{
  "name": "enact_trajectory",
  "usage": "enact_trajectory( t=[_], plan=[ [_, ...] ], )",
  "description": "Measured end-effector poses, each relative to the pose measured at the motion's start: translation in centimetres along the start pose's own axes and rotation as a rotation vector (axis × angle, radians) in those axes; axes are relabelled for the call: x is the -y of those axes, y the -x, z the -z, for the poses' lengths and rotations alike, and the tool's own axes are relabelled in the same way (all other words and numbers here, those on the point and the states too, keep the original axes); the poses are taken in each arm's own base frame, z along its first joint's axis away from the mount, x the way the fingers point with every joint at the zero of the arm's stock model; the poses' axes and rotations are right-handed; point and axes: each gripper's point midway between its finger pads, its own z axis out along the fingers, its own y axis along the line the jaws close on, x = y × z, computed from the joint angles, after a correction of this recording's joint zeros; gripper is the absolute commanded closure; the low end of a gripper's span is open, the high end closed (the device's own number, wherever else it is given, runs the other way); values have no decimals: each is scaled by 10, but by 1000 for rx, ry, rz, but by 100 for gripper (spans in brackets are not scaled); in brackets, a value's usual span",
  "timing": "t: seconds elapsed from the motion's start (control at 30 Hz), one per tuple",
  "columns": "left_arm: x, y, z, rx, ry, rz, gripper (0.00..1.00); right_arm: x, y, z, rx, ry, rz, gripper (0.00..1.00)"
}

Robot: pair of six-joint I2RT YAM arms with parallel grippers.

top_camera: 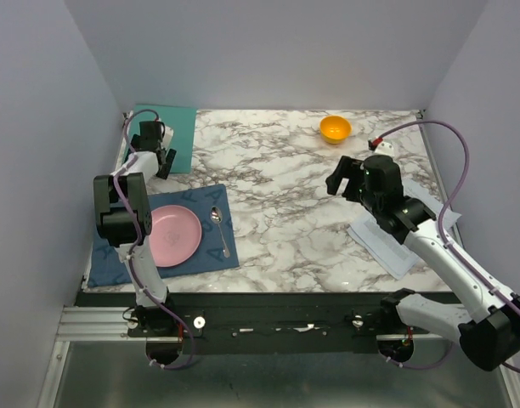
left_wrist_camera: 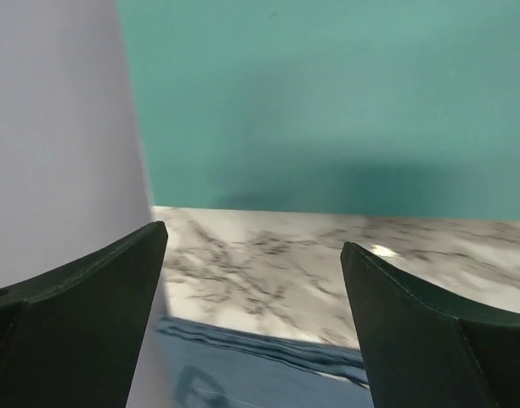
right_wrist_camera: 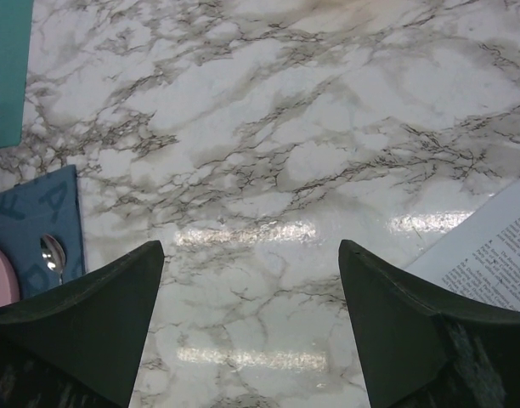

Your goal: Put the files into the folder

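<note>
Now, left gripper (left_wrist_camera: pixel 251 242): fingers spread wide with nothing between them, held low over the marble table (top_camera: pixel 285 195) at the near edge of the folder.
Right gripper (right_wrist_camera: pixel 251 251): jaws likewise apart and empty, raised above bare marble, pointing toward the middle of the table.
Folder (top_camera: pixel 179 127): teal, lying flat in the far left corner against the wall. I cannot tell whether its cover is open or closed.
Files (top_camera: pixel 383 242): white printed sheets lying flat at the right side of the table, partly under the right arm. One corner shows at the right edge of the right wrist view, beside the right finger. They are well apart from the folder.
Handling, files: probably very light, thin and floppy. Lying flat on glossy marble they offer no lip, so a pinch from straight above would likely slip or take only the top sheet.
Where to hold: an edge or corner looks best, perhaps where the stack reaches the table's right edge. Clamp firmly so the sheets do not fan apart.
Handling, folder: likely springy plastic, with a cover best lifted by its free edge.
Nearby: blue placemat (top_camera: pixel 107 268) with pink plate (top_camera: pixel 171 234) and spoon (top_camera: pixel 219 229) at near left. An orange bowl (top_camera: pixel 335 128) sits at the far side.
</note>
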Motion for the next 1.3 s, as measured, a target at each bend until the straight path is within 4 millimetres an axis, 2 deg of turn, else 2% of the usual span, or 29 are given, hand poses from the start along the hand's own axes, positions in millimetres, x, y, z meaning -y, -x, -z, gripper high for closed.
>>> enact_trajectory(
  t=[0.1, 0.17, 0.27, 0.4, 0.5, 0.7, 0.87, 0.97, 1.3],
  plan=[
    [22, 11, 17, 8, -171, 128, 1, -8, -2, -2, -4, 4, 44, 8],
    [38, 11, 28, -4, -263, 202, 1, -15, 0, -2, 5, 7, 79, 8],
    [57, 4, 39, -44, -360, 297, 1, -24, 5, 1, 26, 15, 122, 8],
    [66, -15, 40, -87, -342, 312, 1, -29, 11, 5, 48, 16, 150, 8],
    [51, -25, 37, -64, -239, 229, 1, -28, 12, 5, 53, 7, 152, 8],
    [-2, -32, 20, 32, 72, -36, 1, -29, 12, 6, 56, 7, 146, 8],
    [-28, -25, 6, 60, 240, -203, 1, -32, 10, 7, 56, 11, 137, 9],
    [-37, -18, -3, 80, 321, -283, 1, -33, 10, 7, 58, 10, 131, 9],
    [-42, -11, -22, 92, 438, -491, 1, -34, 10, 8, 63, 3, 115, 9]
  ],
)
